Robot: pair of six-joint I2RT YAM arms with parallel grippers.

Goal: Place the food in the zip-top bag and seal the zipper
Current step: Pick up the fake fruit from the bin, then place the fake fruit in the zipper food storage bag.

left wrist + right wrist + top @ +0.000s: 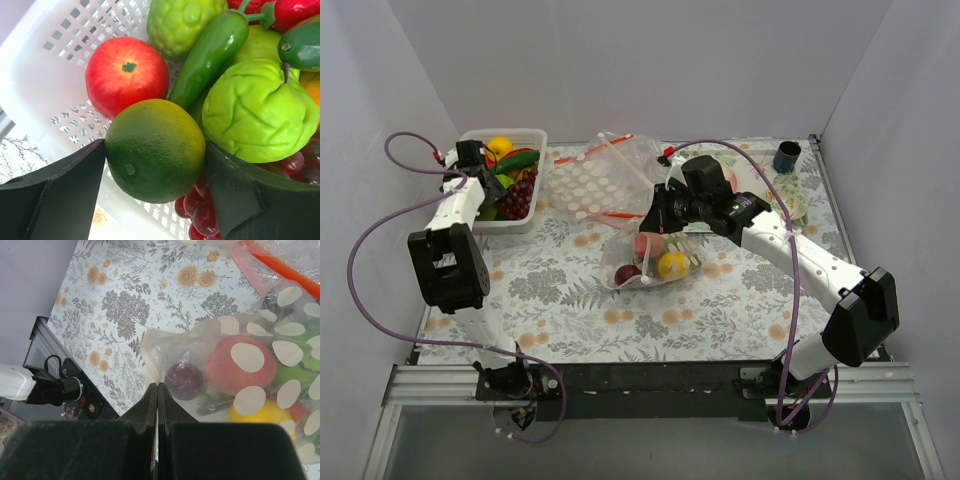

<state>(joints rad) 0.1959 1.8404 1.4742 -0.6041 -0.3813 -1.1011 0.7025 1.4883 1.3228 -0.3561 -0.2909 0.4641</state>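
**Desk** [570, 300]: covered with a grey-and-orange floral cloth. It carries every item listed here.

**Zip-top bag** [616, 260]: crinkly clear film printed with white dots. It lies on the desk and is the item closest to the arm bases. Its near part bulges with food:
- a red round [222, 367]
- a dark purple round [184, 381] touching the red one
- a yellow round [252, 416]
- a patch of green at the edge of the right wrist view

The rest of the film spreads away toward the far left.

**Right end effector** [157, 386]: at the bag's edge, just beside the purple round. Its fingers are pressed flat together with the clear film running into the tips, so it is pinching the bag.

**Zipper** [620, 214]: a thin red strip just beyond the bulging part of the bag. A second red strip [577, 156] lies along the film's far-left edge, well apart from the first.

**White basket** [535, 140]: slatted plastic, beyond the bag and to its left. It is heaped with:
- a red apple [126, 75]
- a knobbly green fruit [182, 20]
- a green chilli [210, 50]
- a wrinkled pale-green fruit [255, 110]
- dark red grapes [200, 212]

**Left end effector** [156, 167]: over the basket, so also beyond and left of the bag. Its two dark fingers touch opposite sides of a green round [150, 140], clamping it just above the grapes.

**Dark cup** [786, 157]: upright, beyond the bag and to its right, near the desk's far corner.
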